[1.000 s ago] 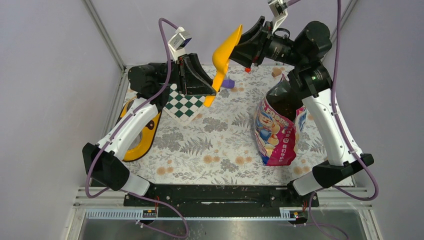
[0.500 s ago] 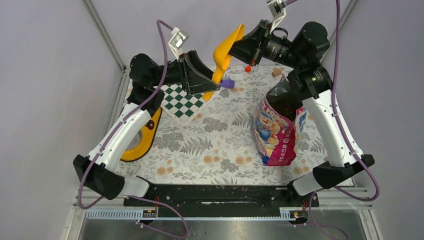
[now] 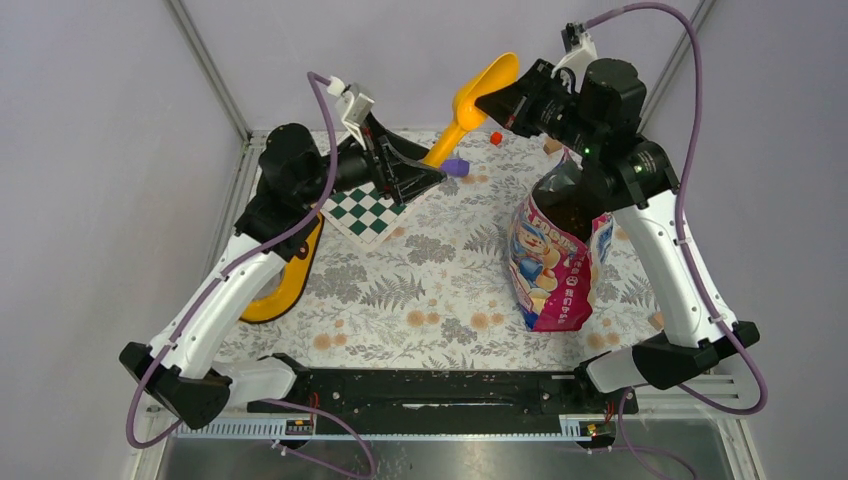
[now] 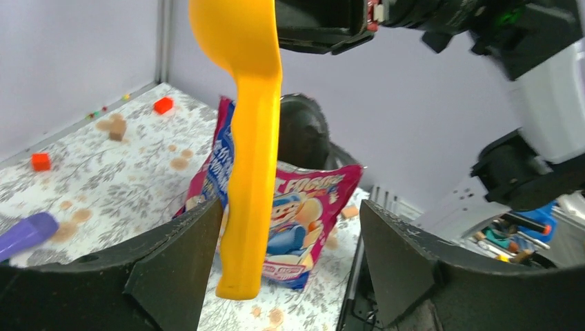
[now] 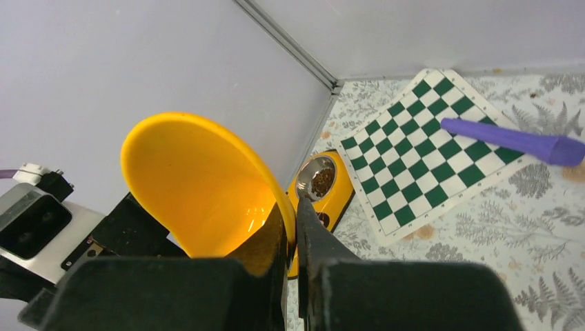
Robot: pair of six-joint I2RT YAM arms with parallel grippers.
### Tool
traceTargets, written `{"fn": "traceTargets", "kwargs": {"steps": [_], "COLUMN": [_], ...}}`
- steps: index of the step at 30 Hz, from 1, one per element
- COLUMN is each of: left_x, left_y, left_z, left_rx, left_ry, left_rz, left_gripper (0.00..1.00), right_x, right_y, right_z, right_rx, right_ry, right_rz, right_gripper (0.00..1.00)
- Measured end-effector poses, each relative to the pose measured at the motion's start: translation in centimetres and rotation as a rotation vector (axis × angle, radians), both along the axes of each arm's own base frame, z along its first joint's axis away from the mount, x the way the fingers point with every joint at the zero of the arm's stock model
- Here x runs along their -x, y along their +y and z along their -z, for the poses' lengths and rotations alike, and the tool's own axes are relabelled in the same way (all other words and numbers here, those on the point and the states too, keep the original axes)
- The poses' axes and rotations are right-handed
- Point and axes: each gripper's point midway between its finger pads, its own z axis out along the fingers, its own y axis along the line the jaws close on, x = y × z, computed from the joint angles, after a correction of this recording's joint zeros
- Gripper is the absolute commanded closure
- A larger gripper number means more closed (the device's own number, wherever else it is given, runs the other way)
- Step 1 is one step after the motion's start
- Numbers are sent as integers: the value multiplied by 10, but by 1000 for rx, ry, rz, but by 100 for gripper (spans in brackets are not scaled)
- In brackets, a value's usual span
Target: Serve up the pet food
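Observation:
The orange scoop [image 3: 484, 82] hangs in the air at the back, bowl up, handle slanting down to the left. My right gripper [image 3: 503, 100] is shut on the bowl's rim [image 5: 207, 179], fingers pinched at the edge [image 5: 295, 227]. My left gripper [image 3: 428, 175] is open, and the handle's lower end [image 4: 250, 179] hangs between its jaws, close to the left finger. The pink-and-blue pet food bag [image 3: 550, 262] stands open on the right and shows in the left wrist view [image 4: 303, 210]. The yellow feeder [image 3: 282, 283] lies far left, with kibble in one bowl [image 5: 321, 179].
A green-and-white checkered mat [image 3: 370, 210] lies under the left gripper, with a purple object [image 3: 457, 167] at its right corner. A red cube [image 3: 495, 138] and a wooden block [image 3: 552, 145] sit near the back edge. Grey walls enclose the floral tabletop [image 3: 430, 290].
The right gripper carried the scoop to the right. The left gripper turned, opened and sank a little, so the handle's end now hangs between its open jaws.

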Motion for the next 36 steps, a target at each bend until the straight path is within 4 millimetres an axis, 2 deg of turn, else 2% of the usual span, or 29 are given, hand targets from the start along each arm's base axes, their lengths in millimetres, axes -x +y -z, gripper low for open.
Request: {"fn": "traceTargets", "kwargs": {"steps": [5, 10, 13, 15, 16, 19, 23, 25, 28, 31, 34, 36], "left_x": [-18, -31, -33, -32, -31, -24, -19, -19, -19, -17, -6, 1], "left_y": [-3, -5, -10, -12, -13, -17, -18, -16, -9, -3, -3, -3], "left_z": [29, 54, 60, 61, 61, 60, 61, 60, 61, 61, 58, 55], "left_rx": [-87, -147, -160, -164, -167, -176, -188, -187, -190, -204, -212, -213], "left_ry": [36, 84, 95, 104, 105, 101, 91, 93, 109, 124, 124, 113], "left_rz": [-78, -106, -92, -79, -71, -29, 6, 19, 51, 80, 129, 165], "left_gripper": [31, 42, 60, 64, 70, 99, 100, 100, 100, 100, 100, 100], "right_x": [-6, -5, -5, -6, -7, -8, -9, -10, -8, -8, -6, 0], "right_y": [-3, -5, -5, -5, -5, -4, -4, -5, -10, -24, -34, -33], "right_z": [22, 27, 28, 30, 33, 38, 43, 46, 50, 49, 44, 40], "right_rx": [-1, -7, -10, -6, -5, -6, -6, 13, 33, 29, 30, 39], "right_ry": [90, 130, 135, 140, 145, 163, 178, 167, 157, 145, 116, 92], "right_rz": [46, 58, 61, 68, 69, 70, 70, 64, 20, -34, -91, -141], "right_gripper": [100, 100, 100, 100, 100, 99, 62, 52, 44, 39, 36, 36]}}
